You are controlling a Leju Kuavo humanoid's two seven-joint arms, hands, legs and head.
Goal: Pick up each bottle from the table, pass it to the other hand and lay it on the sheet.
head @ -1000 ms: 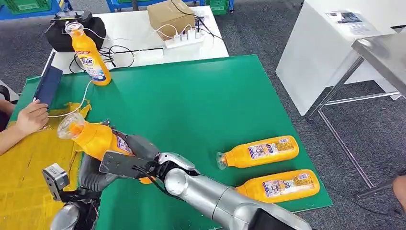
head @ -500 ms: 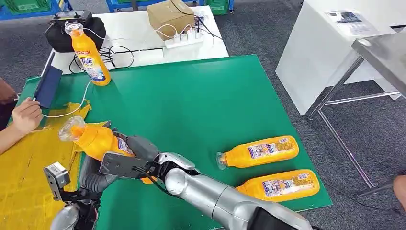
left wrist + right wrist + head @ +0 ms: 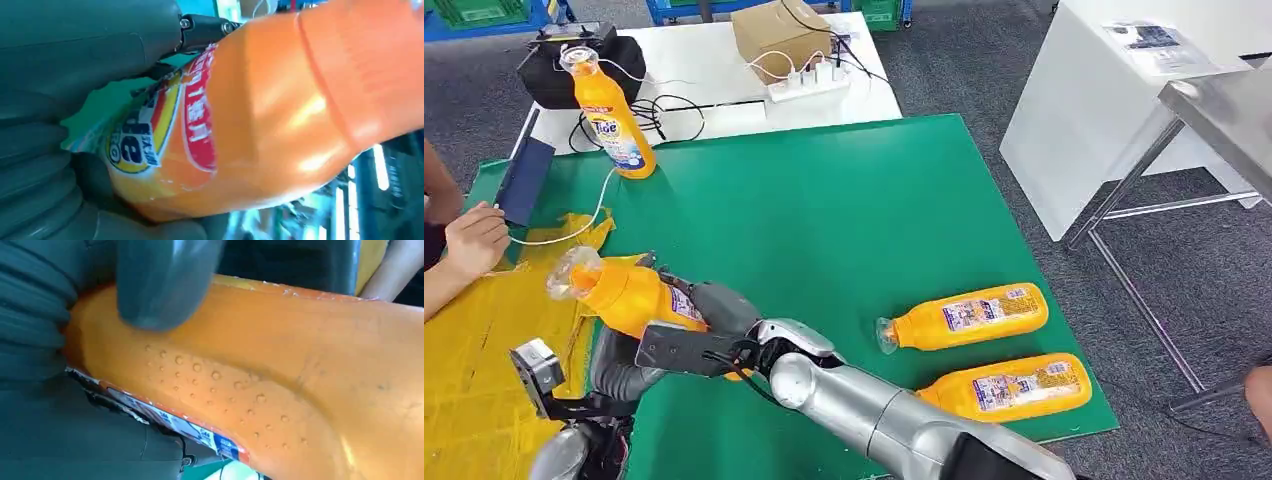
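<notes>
An orange detergent bottle (image 3: 624, 292) is held tilted above the edge between the green mat and the yellow sheet (image 3: 469, 365), with its clear cap toward the sheet. My right hand (image 3: 714, 312) reaches across from the right and grips the bottle's lower body (image 3: 280, 390), its thumb (image 3: 160, 285) pressed on it. From below, my left hand (image 3: 619, 365) wraps the same bottle (image 3: 260, 125) near its label. Two more orange bottles (image 3: 964, 317) (image 3: 1009, 386) lie on the mat at the right. Another one (image 3: 609, 115) stands upright at the back left.
A person's hand (image 3: 474, 238) rests on the sheet's far corner by a dark blue device (image 3: 524, 178) and a white cable. Behind the green mat (image 3: 824, 210) a white table carries a cardboard box (image 3: 779, 35), a power strip and a black bag. White and metal tables stand at the right.
The held bottle has dropped slightly, both hands still on it. The person's hand has drawn back toward the left edge.
</notes>
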